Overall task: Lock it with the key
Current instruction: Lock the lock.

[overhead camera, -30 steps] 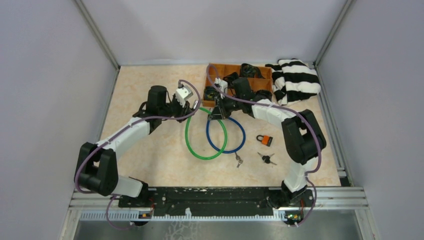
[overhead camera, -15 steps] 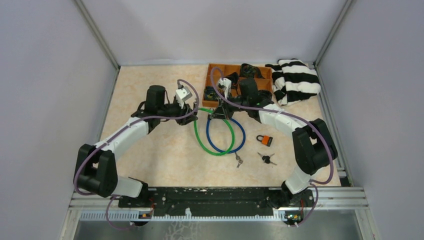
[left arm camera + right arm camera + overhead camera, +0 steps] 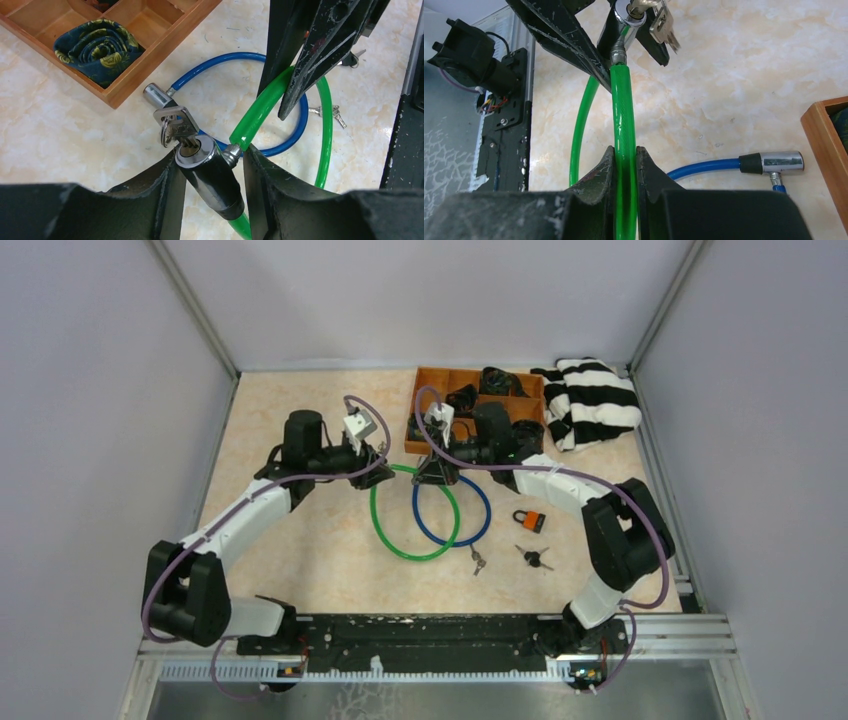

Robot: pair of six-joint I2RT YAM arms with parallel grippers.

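Note:
The green cable lock (image 3: 413, 557) lies looped at mid-table. My left gripper (image 3: 375, 472) is part open around its black lock cylinder (image 3: 212, 182), which has a key (image 3: 175, 125) in its chrome face. My right gripper (image 3: 437, 472) is shut on the green cable (image 3: 621, 110) just behind its metal pin (image 3: 618, 51). The pin meets the side of the cylinder (image 3: 626, 15). In the left wrist view the right fingers (image 3: 320, 45) pinch the green cable (image 3: 260, 110). In the right wrist view the key (image 3: 661, 22) hangs from the cylinder.
A blue cable lock (image 3: 487, 515) overlaps the green loop, and its chrome end (image 3: 157, 97) lies by the wooden tray (image 3: 440, 375). An orange padlock (image 3: 530, 520) and two key bunches (image 3: 478, 561) (image 3: 535, 558) lie to the right. A striped cloth (image 3: 595, 400) is at the back right.
The green loop swung right and then back left. My left gripper has shifted a little left with the cylinder. My right gripper has stayed on the cable end.

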